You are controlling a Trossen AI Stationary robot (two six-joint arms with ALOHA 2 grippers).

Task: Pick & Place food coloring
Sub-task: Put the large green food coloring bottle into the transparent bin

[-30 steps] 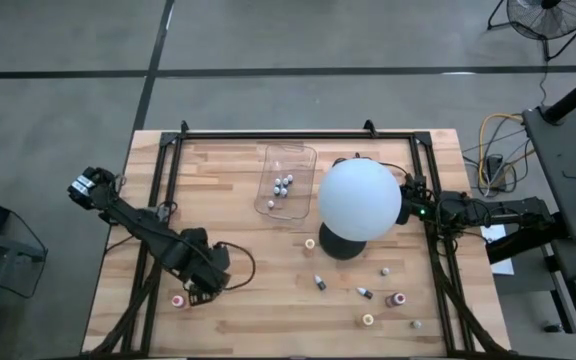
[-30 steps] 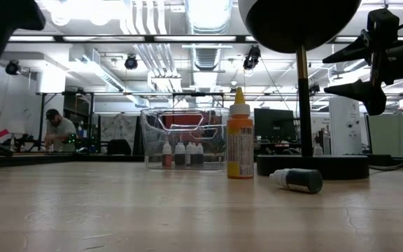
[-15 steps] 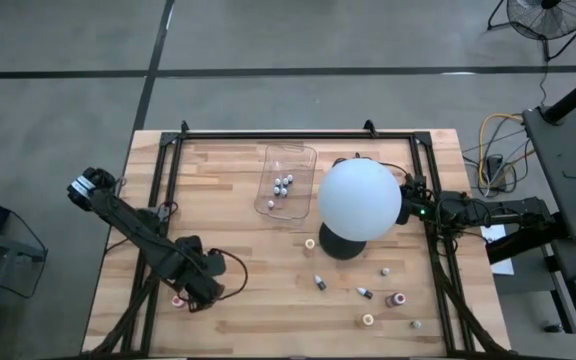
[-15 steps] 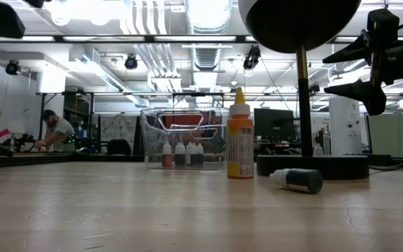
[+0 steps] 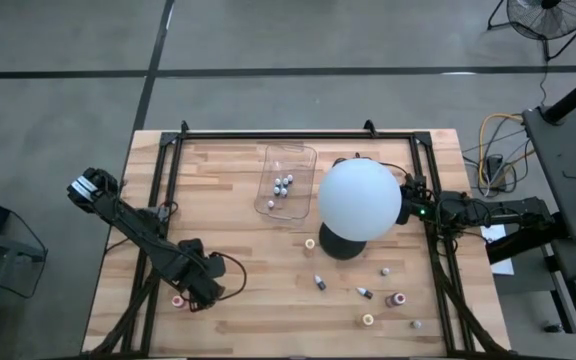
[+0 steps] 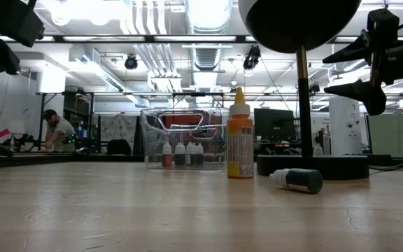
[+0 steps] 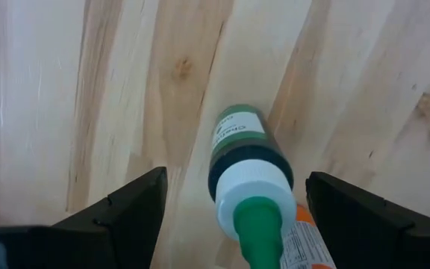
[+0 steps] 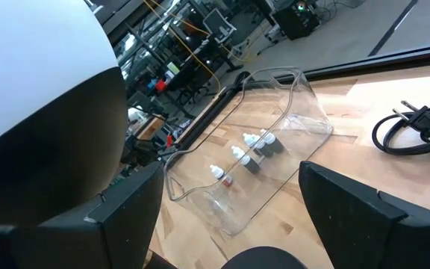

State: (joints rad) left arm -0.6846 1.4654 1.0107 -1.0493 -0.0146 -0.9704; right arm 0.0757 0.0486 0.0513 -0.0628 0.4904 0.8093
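Note:
A green food coloring bottle (image 7: 239,153) with a white collar and a green tip stands upright on the wooden table near its front left corner. An orange bottle (image 7: 298,243) stands right beside it. My left gripper (image 7: 237,183) points down above them, open, one finger on either side of the green bottle and apart from it. In the high view my left gripper (image 5: 194,293) has a small bottle (image 5: 177,299) just to its left. My right gripper (image 5: 414,196) waits open and level at the right edge, behind the white globe (image 5: 359,199).
A clear tray (image 5: 286,160) at the far middle holds several small bottles (image 8: 248,158). More bottles lie loose at the front right (image 5: 365,292), with an upright orange one (image 6: 240,143) and a dark one lying down (image 6: 297,180). A black cable (image 8: 416,127) lies near the tray.
My left gripper has sunk toward the table and shifted a little toward the near left corner, staying open and pointing down over the bottles there.

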